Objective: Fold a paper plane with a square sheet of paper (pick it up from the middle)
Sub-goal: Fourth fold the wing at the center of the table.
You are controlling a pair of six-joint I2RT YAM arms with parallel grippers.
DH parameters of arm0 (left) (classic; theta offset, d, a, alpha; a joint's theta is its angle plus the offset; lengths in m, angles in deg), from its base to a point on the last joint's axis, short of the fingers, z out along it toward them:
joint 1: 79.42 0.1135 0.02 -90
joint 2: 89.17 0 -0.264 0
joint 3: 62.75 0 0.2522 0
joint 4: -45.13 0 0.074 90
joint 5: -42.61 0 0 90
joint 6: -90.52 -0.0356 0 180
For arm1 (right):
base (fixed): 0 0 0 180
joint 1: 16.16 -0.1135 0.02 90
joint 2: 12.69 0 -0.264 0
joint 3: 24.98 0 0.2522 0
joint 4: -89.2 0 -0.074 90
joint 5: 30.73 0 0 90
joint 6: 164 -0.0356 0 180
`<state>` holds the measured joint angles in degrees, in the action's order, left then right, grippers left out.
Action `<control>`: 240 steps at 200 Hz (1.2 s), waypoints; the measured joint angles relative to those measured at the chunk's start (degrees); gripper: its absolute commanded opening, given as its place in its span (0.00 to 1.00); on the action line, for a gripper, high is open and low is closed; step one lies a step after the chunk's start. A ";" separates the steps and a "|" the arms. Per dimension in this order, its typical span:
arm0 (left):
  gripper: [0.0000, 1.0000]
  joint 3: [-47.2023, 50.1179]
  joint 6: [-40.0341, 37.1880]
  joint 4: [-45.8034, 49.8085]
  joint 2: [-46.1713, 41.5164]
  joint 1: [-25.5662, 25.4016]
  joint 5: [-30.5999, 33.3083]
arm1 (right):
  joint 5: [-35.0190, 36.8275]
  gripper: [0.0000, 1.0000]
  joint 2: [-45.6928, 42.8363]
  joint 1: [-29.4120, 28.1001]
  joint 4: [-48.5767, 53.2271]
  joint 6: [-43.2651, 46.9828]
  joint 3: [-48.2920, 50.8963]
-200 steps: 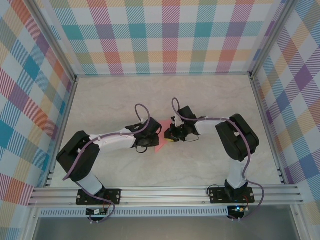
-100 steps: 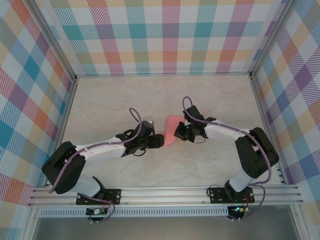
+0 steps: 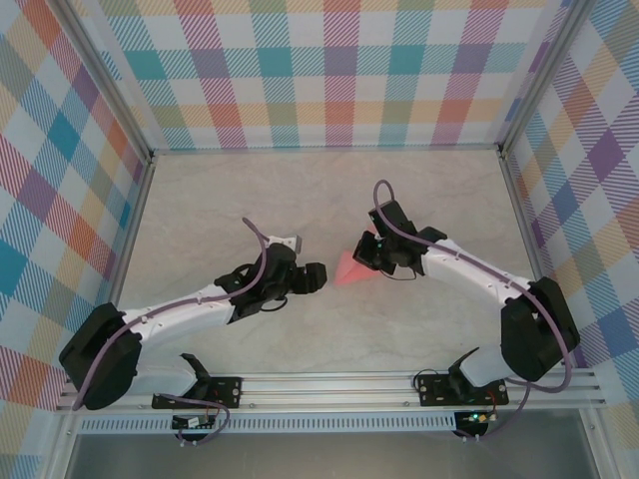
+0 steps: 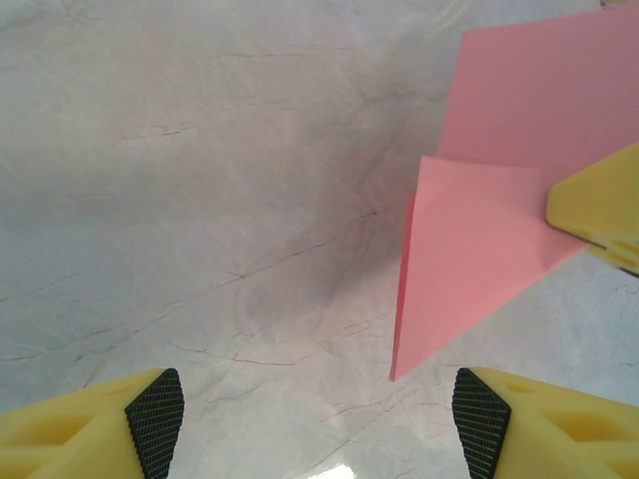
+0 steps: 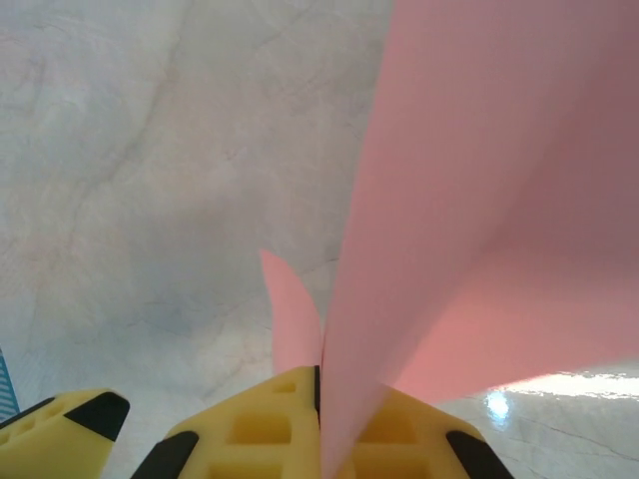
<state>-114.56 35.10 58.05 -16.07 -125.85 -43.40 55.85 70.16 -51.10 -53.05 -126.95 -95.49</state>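
Here, your right tool (image 5: pixel 319 409) clenches the thin salmon-pink paper sheet (image 4: pixel 479 259), folded to a pointed wedge, hiding its pinched edge; your left tool (image 4: pixel 319 419) stands released nearby.

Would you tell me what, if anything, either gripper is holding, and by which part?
The right gripper pinches the folded pink paper at its wide end, away from the tip; the left gripper holds nothing.

No words, numbers, labels or logos can be read anywhere: the pink paper (image 4: pixel 479 269) is blank, and the marbled bench (image 3: pixel 329 200) and checked walls (image 3: pixel 339 70) carry no writing.
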 measured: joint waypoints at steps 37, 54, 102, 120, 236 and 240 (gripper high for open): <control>0.75 0.74 -1.29 -0.68 -0.48 -0.04 0.13 | -0.59 0.05 2.54 -0.07 -0.94 -0.31 -0.09; 0.75 0.98 -2.16 -1.20 -0.46 -0.24 0.07 | -1.81 0.05 5.49 -0.09 -2.80 -1.07 0.13; 0.76 1.70 -6.82 -5.97 2.36 -1.90 -0.35 | -4.61 0.05 10.43 -0.83 -7.13 -5.14 0.83; 0.74 2.25 -9.86 -8.20 4.57 -3.78 0.13 | -5.22 0.05 11.41 -0.87 -8.17 -6.82 0.92; 0.49 6.19 -32.02 -24.98 17.62 -7.56 1.66 | -8.17 0.06 12.37 -0.85 -10.36 -13.07 3.19; 0.48 6.23 -32.72 -25.49 17.81 -7.58 1.64 | -8.24 0.06 12.37 -0.85 -10.38 -13.14 3.21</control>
<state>-108.33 2.38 32.56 1.75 -133.44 -41.77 47.61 82.53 -51.95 -63.43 -140.08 -92.28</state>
